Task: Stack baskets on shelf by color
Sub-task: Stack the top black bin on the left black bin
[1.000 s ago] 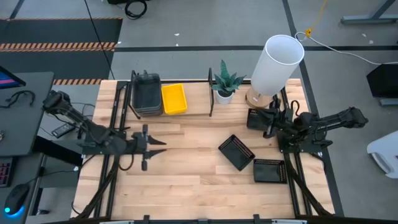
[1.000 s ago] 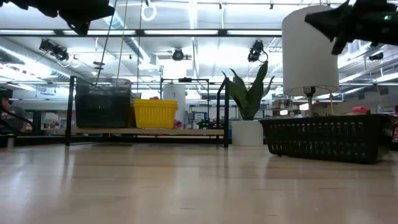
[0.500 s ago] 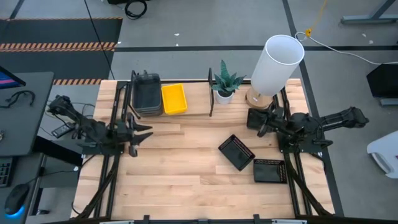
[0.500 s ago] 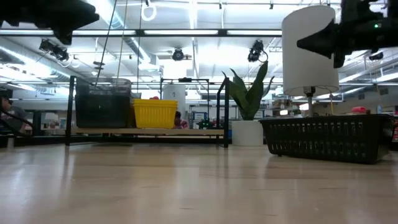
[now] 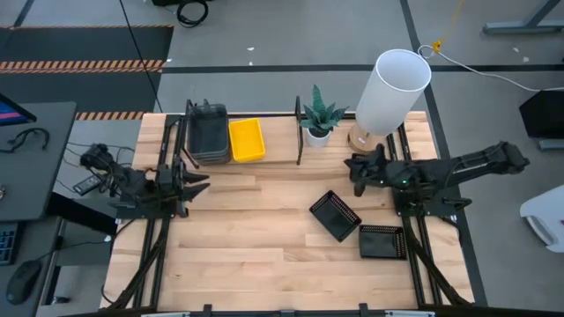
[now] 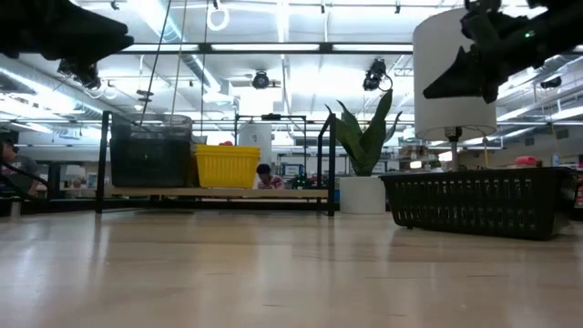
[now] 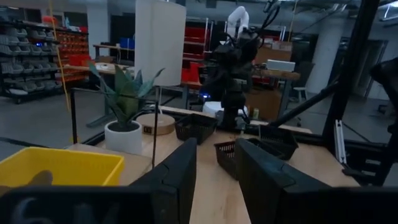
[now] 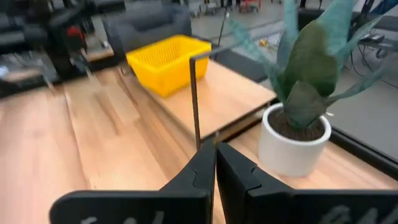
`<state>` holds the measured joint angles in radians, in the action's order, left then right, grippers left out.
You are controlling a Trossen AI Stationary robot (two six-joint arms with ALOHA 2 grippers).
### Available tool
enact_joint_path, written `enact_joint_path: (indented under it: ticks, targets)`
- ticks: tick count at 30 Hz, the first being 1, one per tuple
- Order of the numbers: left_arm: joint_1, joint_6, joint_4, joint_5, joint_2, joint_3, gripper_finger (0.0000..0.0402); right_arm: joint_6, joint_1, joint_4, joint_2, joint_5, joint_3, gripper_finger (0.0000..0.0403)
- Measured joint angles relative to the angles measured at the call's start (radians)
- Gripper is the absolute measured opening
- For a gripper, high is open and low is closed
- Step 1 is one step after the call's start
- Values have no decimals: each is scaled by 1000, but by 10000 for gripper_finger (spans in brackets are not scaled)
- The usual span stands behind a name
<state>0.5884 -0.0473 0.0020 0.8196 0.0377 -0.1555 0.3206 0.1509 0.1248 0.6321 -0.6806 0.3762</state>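
On the shelf [image 5: 278, 145] at the table's far left stand a stack of dark grey baskets [image 5: 207, 134] and a yellow basket [image 5: 246, 139], side by side. Two black mesh baskets [image 5: 335, 215] [image 5: 382, 240] lie on the table at the right. A third [image 7: 196, 127] lies under my right arm, near the lamp. My left gripper [image 5: 196, 182] is open and empty, above the table near the shelf's left end frame. My right gripper [image 5: 352, 166] is shut and empty, above the table right of the plant; its shut fingers show in the right wrist view [image 8: 216, 168].
A potted plant [image 5: 319, 119] stands by the shelf's right end frame. A tall white lamp [image 5: 392, 86] stands at the far right. Black frame rails run along both table sides. Bare tabletop lies in the middle and at the near edge.
My left gripper has drawn back toward the table's left edge and a little toward the far edge. My right gripper has gone toward the table's left, from over the far black basket toward the plant. No basket has moved.
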Motion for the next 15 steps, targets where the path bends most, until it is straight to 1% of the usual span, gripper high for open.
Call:
enact_joint_path:
  ticks: [4,10,13,15]
  targets:
    - [0,-19,-59,4,-38,0,116,15,0,38,93,2,42,19]
    - [0,-27,-97,37,-36,0,116,164,-14,237,199,1,151,19]
    - [0,-27,-96,16,-33,0,116,207,-15,299,247,4,179,21]
    - [0,-25,-99,-4,-31,0,116,209,-18,299,276,4,184,27]
